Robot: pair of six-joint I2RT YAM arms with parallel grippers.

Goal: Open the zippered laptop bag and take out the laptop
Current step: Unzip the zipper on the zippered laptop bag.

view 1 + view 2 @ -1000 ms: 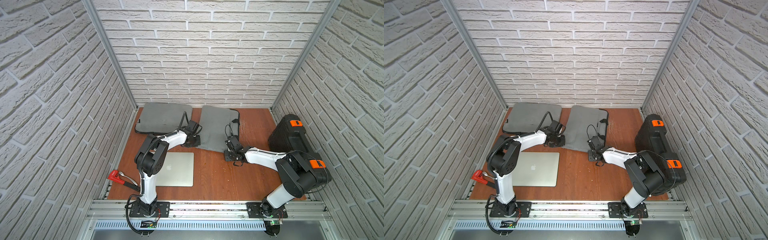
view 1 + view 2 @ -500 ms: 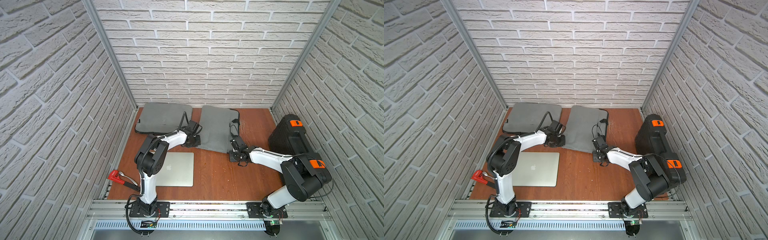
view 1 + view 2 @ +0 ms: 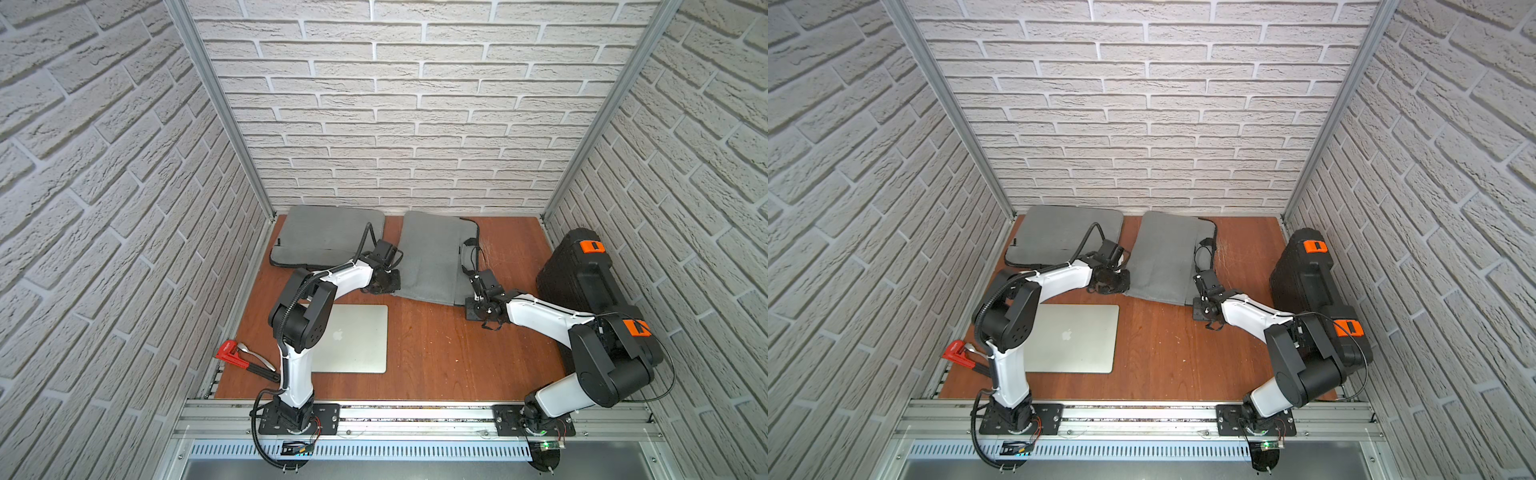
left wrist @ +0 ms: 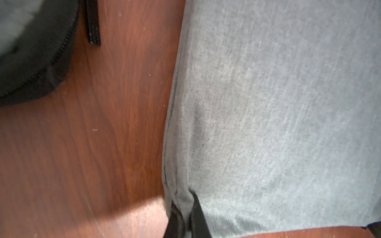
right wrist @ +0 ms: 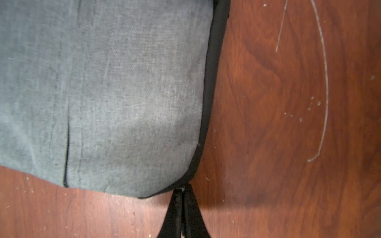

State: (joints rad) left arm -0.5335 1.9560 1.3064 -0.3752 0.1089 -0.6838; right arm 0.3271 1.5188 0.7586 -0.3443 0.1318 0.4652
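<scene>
Left wrist view first: the left gripper (image 4: 186, 216) is squeezed shut, with a little fold of grey fabric caught between its fingers (image 4: 199, 218). That's right on a corner of the laptop bag (image 4: 278, 103), so it's got hold of the bag itself. Right wrist cam shows the right gripper (image 5: 183, 197) with its jaws pressed together as well, tips sitting on the black zipper trim (image 5: 208, 103) where it curves round another corner of the bag. There's a tiny pale speck at the tips that might be the pull, honestly can't tell. Both grippers are on the bag's end nearest the robot bases. In both top views the bag (image 3: 432, 253) (image 3: 1163, 253) lies flat on the brown table (image 3: 436, 353), far end close to the brick wall. Just beside the bag on the left arm's side there's a second grey sleeve (image 3: 328, 237), not touching it. A silver laptop (image 3: 353, 338) lies closed on the table, nearer the robot than the bag and apart from it, one edge hidden behind the left arm. Well apart from the bag on the right arm's side stands a black hard case (image 3: 582, 282) with orange latches. Farthest from the bag, down by the left arm's base, are a red wrench (image 3: 230, 353) and what looks like a spoon (image 3: 255, 357).
</scene>
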